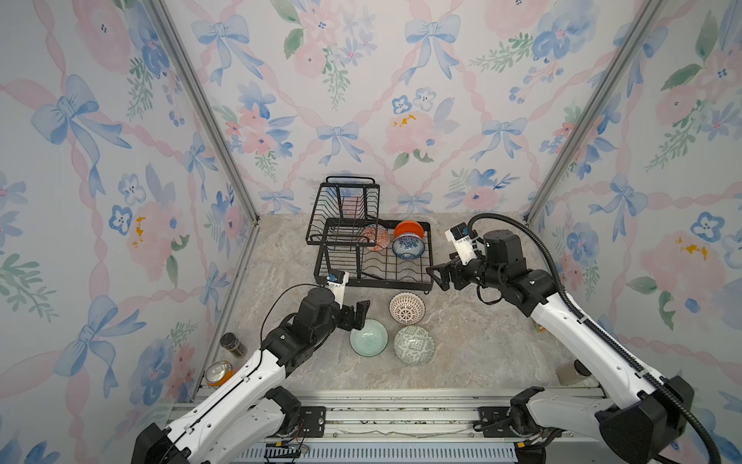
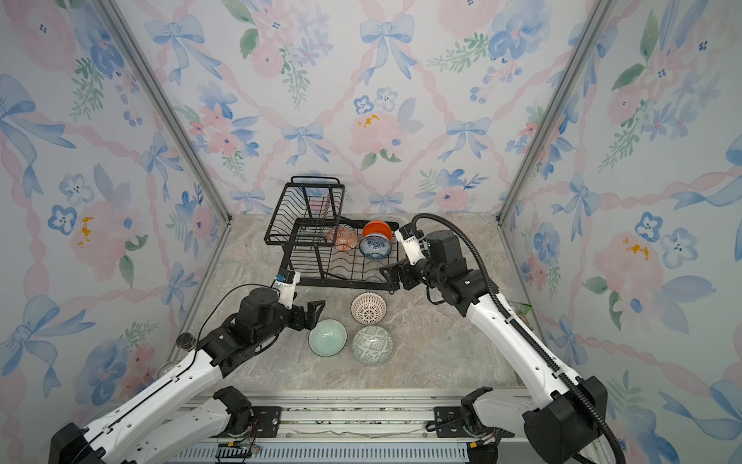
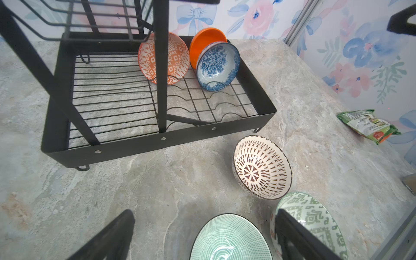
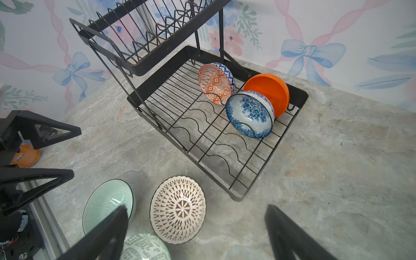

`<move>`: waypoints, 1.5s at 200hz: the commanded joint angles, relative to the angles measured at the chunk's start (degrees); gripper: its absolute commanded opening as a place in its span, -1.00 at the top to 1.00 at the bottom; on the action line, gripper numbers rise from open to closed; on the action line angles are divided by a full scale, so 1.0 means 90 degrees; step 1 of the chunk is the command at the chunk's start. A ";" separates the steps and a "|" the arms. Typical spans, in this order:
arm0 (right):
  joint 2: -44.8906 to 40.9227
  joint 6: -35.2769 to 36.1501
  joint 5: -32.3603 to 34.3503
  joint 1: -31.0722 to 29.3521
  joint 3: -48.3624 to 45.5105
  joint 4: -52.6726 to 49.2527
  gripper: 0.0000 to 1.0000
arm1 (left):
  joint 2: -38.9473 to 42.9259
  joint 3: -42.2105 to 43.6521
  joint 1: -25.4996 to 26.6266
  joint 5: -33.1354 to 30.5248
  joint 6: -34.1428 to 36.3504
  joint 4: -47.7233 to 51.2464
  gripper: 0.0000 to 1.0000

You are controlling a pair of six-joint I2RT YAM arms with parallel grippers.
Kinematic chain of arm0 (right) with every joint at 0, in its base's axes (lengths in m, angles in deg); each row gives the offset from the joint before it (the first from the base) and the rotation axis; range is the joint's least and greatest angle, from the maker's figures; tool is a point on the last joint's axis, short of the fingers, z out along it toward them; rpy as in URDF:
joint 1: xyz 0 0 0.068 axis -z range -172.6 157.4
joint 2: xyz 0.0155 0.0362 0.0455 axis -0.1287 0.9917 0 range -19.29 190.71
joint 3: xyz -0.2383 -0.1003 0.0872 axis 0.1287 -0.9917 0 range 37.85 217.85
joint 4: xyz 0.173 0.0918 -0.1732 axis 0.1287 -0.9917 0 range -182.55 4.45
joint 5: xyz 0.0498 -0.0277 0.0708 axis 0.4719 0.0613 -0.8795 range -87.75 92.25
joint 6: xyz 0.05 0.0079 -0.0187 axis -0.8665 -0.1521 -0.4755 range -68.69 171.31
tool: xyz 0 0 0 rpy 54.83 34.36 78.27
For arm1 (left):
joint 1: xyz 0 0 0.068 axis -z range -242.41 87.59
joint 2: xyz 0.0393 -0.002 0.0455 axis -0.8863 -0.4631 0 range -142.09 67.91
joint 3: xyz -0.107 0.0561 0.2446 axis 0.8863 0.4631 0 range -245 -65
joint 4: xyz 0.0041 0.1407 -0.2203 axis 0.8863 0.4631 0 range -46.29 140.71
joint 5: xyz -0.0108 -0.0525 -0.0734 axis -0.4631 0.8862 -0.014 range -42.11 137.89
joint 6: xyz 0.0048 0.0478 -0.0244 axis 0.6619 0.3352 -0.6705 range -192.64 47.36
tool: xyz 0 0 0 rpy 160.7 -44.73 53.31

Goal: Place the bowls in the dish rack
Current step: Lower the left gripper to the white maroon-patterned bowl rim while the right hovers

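The black wire dish rack (image 1: pixel 373 282) stands at the back middle of the table. Three bowls lean in its low tray: orange-and-white patterned (image 1: pixel 375 238), plain orange (image 1: pixel 408 229) and blue floral (image 1: pixel 408 246). In front of the rack, three bowls sit upright on the table: white with brown lattice (image 1: pixel 406 308), pale mint (image 1: pixel 368 338) and grey-green geometric (image 1: pixel 414 345). My left gripper (image 1: pixel 360 315) is open and empty, just left of the mint bowl (image 3: pixel 229 238). My right gripper (image 1: pixel 437 277) is open and empty beside the rack's front right corner, above the lattice bowl (image 4: pixel 177 209).
An orange soda can (image 1: pixel 219 373) and a dark jar (image 1: pixel 233 344) stand by the left wall. A green snack packet (image 3: pixel 369 126) lies against the right wall, with a brownish object (image 1: pixel 570 373) nearer the front. Floral walls enclose three sides.
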 commanded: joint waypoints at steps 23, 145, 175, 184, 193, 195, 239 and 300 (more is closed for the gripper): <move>0.0112 0.0004 0.0311 0.0088 0.0049 -0.0838 -0.93 | -0.0707 -0.0311 0.0127 0.0120 -0.0124 -0.0413 -0.96; 0.0368 -0.0408 0.0809 0.0110 -0.0519 -0.0561 -0.94 | -0.2847 -0.1392 0.0573 0.0325 -0.0149 -0.0689 -0.96; 0.0416 -0.0404 0.0850 0.0103 -0.0518 -0.0555 -0.94 | -0.3167 -0.1508 0.0635 0.0258 -0.0170 -0.0673 -0.96; 0.0426 -0.0404 0.0857 0.0117 -0.0560 -0.0481 -0.93 | -0.3267 -0.1545 0.0635 0.0126 -0.0150 -0.0581 -0.96; 0.0463 -0.0399 0.0863 0.0122 -0.0549 -0.0446 -0.93 | -0.3361 -0.1592 0.0642 -0.0027 -0.0135 -0.0439 -0.96; 0.0477 -0.0408 0.0857 0.0123 -0.0546 -0.0446 -0.93 | -0.3383 -0.1602 0.0644 -0.0050 -0.0136 -0.0412 -0.96; 0.0744 -0.0394 0.0803 0.0123 -0.0496 -0.0362 -0.93 | -0.3878 -0.1836 0.0664 -0.0024 -0.0131 -0.0320 -0.96; 0.0836 -0.0351 0.0792 0.0140 -0.0496 -0.0378 -0.94 | -0.4470 -0.2121 0.0681 0.0135 -0.0127 -0.0323 -0.96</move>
